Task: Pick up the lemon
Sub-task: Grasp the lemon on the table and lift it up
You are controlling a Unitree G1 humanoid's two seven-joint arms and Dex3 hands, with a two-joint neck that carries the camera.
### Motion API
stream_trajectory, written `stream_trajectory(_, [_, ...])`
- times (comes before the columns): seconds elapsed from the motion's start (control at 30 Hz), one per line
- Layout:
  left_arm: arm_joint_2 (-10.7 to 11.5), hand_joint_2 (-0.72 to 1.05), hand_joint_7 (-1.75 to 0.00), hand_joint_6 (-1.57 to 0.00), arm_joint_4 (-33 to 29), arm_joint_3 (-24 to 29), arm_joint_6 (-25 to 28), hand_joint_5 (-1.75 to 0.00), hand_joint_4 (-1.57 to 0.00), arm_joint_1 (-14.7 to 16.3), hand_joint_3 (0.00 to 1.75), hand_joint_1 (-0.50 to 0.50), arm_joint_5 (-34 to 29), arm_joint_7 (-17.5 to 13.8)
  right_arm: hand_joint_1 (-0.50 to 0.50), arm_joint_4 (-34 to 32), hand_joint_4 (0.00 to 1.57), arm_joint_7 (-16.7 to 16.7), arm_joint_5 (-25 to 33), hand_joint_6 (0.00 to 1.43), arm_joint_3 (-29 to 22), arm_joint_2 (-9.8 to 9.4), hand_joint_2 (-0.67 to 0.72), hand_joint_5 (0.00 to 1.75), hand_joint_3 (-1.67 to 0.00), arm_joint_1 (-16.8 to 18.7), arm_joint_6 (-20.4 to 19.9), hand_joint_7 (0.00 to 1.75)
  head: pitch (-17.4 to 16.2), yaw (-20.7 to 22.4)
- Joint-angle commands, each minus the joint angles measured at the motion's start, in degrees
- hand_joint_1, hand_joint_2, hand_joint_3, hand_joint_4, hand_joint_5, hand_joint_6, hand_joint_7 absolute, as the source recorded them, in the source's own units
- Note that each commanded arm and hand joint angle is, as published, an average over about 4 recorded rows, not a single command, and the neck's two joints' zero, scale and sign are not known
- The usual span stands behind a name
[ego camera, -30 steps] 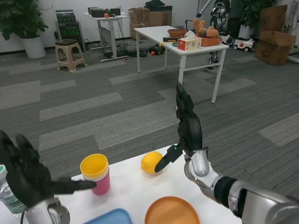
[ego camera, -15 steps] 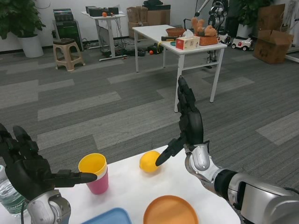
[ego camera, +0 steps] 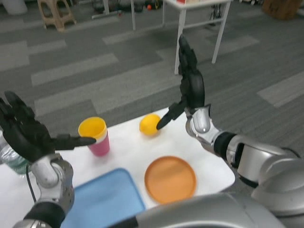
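The yellow lemon (ego camera: 149, 124) lies near the far edge of the white table (ego camera: 123, 154). My right hand (ego camera: 188, 85) is raised just right of it, fingers close together and pointing up, with its thumb reaching down to the lemon's right side. It holds nothing. My left hand (ego camera: 26, 133) hovers open at the left, its thumb pointing toward the pink cup.
A pink cup with a yellow inside (ego camera: 95, 135) stands left of the lemon. An orange plate (ego camera: 170, 179) lies in front of it, and a blue tray (ego camera: 102, 199) at the near left. A clear bottle (ego camera: 12, 159) stands behind my left hand.
The camera has dipped down toward the table, so more of the tabletop shows. Both hands stay open in much the same poses, the right thumb still by the lemon.
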Motion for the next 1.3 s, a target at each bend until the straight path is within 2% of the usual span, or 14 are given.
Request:
stream_trajectory(0.03, [1.99,-0.72,-0.07,-0.01,-2.78,-0.07,4.1,0.0,0.0,2.0,0.09,-0.5,-3.9,-3.62,-0.38,0.76,0.09,-0.81,0.57,0.0,2.2,-0.3,0.57,0.0,0.0,-1.61,-0.5,0.0,-3.02,-0.53])
stream_trajectory(0.1, [2.76,-0.72,-0.07,-0.01,-5.22,-0.56,7.37,0.0,0.0,3.38,0.09,-0.5,-7.08,-6.36,-0.38,1.11,0.19,-1.29,0.65,0.0,3.48,-0.35,0.46,0.0,0.0,-2.18,-0.39,0.0,-4.34,-2.87])
stream_trajectory(0.17, [3.02,-0.72,-0.07,-0.03,-6.16,-0.89,8.65,0.0,0.0,4.24,0.09,-0.5,-9.1,-7.77,-0.41,1.31,0.61,-2.06,0.7,0.06,4.47,-0.41,0.11,0.0,0.0,-2.62,-0.39,0.0,-5.33,-4.83])
stream_trajectory(0.27, [3.0,-0.72,-0.07,-0.03,-6.25,-0.91,8.67,0.0,0.0,4.9,0.09,-0.5,-10.33,-8.14,-0.46,1.7,1.28,-2.61,0.7,0.51,4.99,-0.24,-0.34,0.0,-0.02,-2.99,-0.39,0.02,-6.44,-6.05])
stream_trajectory(0.33, [2.97,-0.72,-0.07,-0.03,-6.27,-0.93,8.67,0.0,0.0,5.12,0.09,-0.5,-10.88,-8.41,-0.46,2.01,1.38,-2.61,0.7,0.84,5.17,0.0,-0.41,0.05,-0.06,-3.21,-0.34,0.12,-6.81,-6.74])
stream_trajectory(0.43, [3.04,-0.72,-0.07,-0.03,-6.21,-1.02,8.67,0.0,0.0,5.07,0.09,-0.5,-11.06,-8.45,-0.46,2.65,1.46,-2.54,0.7,1.31,5.56,0.38,-0.45,0.19,-0.08,-3.69,-0.03,0.63,-6.96,-7.44])
stream_trajectory(0.57, [3.06,-0.72,-0.07,-0.03,-6.07,-1.17,8.71,0.0,0.0,4.7,0.09,-0.5,-11.08,-8.45,-0.45,3.57,1.46,-2.46,0.68,1.37,5.83,0.75,-0.37,0.29,-0.02,-4.29,0.49,0.82,-6.83,-7.98])
stream_trajectory(0.67, [3.13,-0.72,-0.07,-0.03,-6.05,-1.28,8.93,0.0,0.0,4.48,0.09,-0.5,-11.08,-8.54,-0.35,5.2,1.48,-2.52,0.61,1.37,6.33,1.28,-0.3,0.29,0.0,-5.19,0.56,0.82,-6.25,-8.45])
stream_trajectory(0.8, [3.13,-0.72,-0.07,-0.03,-5.99,-1.28,9.02,0.0,0.0,4.44,0.09,-0.5,-11.15,-8.71,-0.44,7.48,1.5,-3.12,0.61,1.34,7.17,1.96,-0.1,0.24,0.0,-6.42,0.8,1.08,-5.41,-7.92])
stream_trajectory(0.87, [3.11,-0.72,-0.07,-0.03,-5.96,-1.26,9.02,0.0,0.0,4.46,0.09,-0.5,-11.17,-8.71,-0.44,8.21,1.41,-4.08,0.61,1.07,8.11,2.13,-0.03,0.19,0.0,-6.99,1.28,0.73,-4.79,-7.59])
stream_trajectory(0.93, [3.06,-0.72,-0.07,-0.03,-5.94,-1.22,9.02,0.0,0.0,4.5,0.09,-0.5,-11.17,-8.71,-0.4,8.73,0.66,-4.92,0.63,0.41,9.43,2.22,0.04,0.1,0.0,-7.6,2.47,0.17,-3.78,-6.92])
stream_trajectory(1.0, [3.04,-0.72,-0.07,-0.03,-5.88,-1.19,9.02,0.0,0.0,4.5,0.09,-0.5,-11.17,-8.71,-0.27,9.02,0.01,-4.92,0.65,0.0,10.68,2.24,0.08,0.0,0.0,-8.13,4.45,0.0,-2.99,-6.16])
stream_trajectory(1.1, [2.95,-0.72,-0.07,-0.02,-5.66,-1.19,9.02,0.0,0.0,4.44,0.09,-0.5,-11.21,-8.71,-0.17,9.66,0.0,-2.48,0.61,0.0,12.11,2.24,0.08,0.0,0.0,-8.92,7.94,0.0,-2.4,-5.34])
stream_trajectory(1.3, [2.69,-0.72,-0.07,-0.03,-4.69,-1.43,9.02,0.0,0.0,4.44,0.09,-0.5,-11.26,-8.85,-0.16,14.27,0.0,9.85,0.76,0.0,17.08,2.02,0.0,0.0,-0.04,-13.38,17.35,0.0,-1.1,-5.72])
